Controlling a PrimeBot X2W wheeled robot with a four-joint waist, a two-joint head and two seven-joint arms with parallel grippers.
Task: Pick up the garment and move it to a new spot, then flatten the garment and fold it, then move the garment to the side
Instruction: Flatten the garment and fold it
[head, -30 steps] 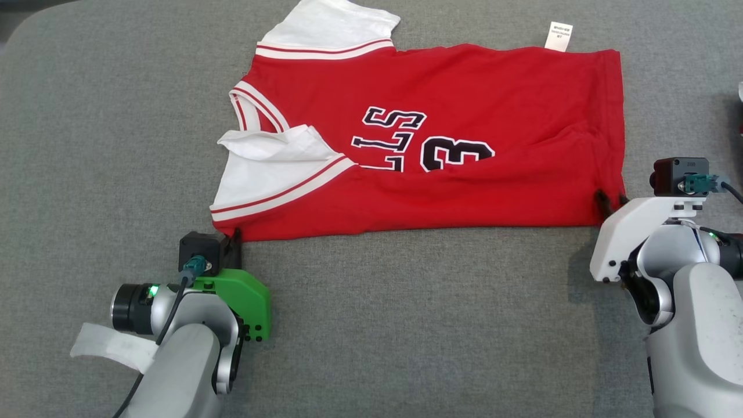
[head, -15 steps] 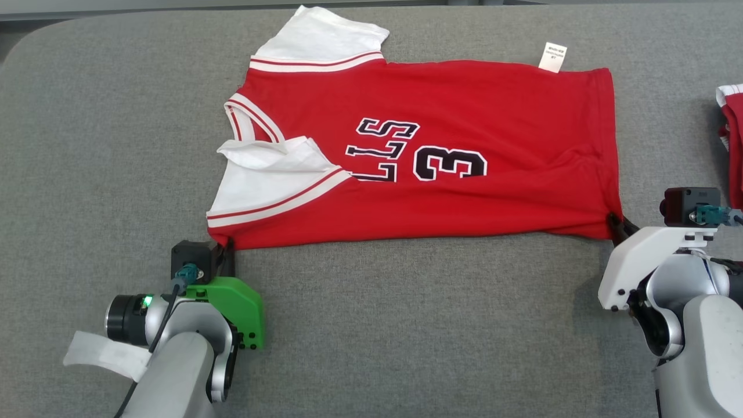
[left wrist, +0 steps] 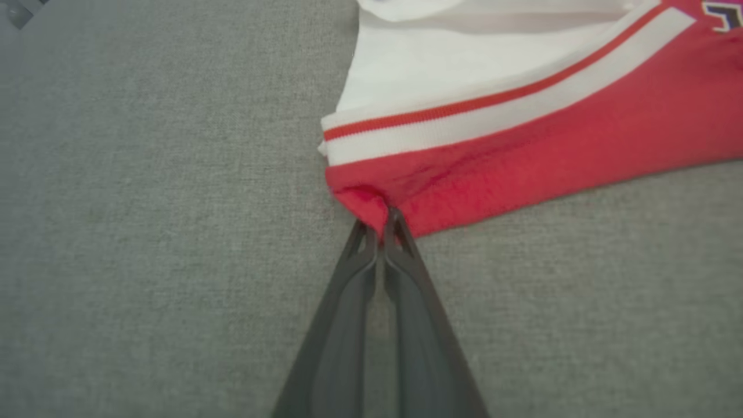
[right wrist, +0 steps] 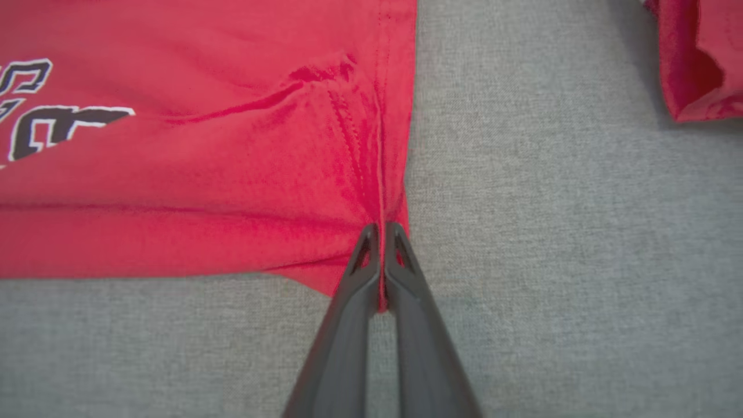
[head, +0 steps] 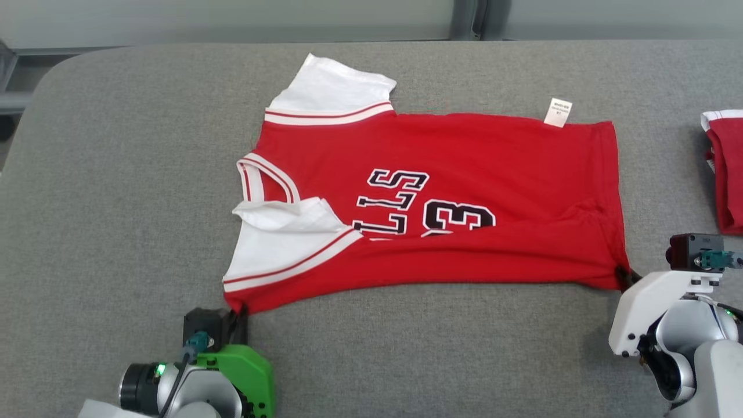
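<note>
Grasp | clenching right gripper (right wrist: 381,229) onto near-right hem corner of jersey (head: 464,168), fingers spread a second ago | keeping left gripper (left wrist: 380,217) clenched on near-left shoulder corner | lying sideways on table (head: 116,203) | likely readying both near corners for folding

1. A lab-like test room rather than a home: one broad surface (head: 116,174) padded in plain grey cloth, its 10 o'clock corner rounded.
2. At 12 o'clock stand bare pale wall panels (head: 232,20), split by a dark upright strip (head: 477,17); grey metal framing (head: 8,101) shows at 10 o'clock.
3. Clothing lies out: a red jersey (head: 464,151) at centre, another red garment (head: 725,174) at 3 o'clock.
</note>
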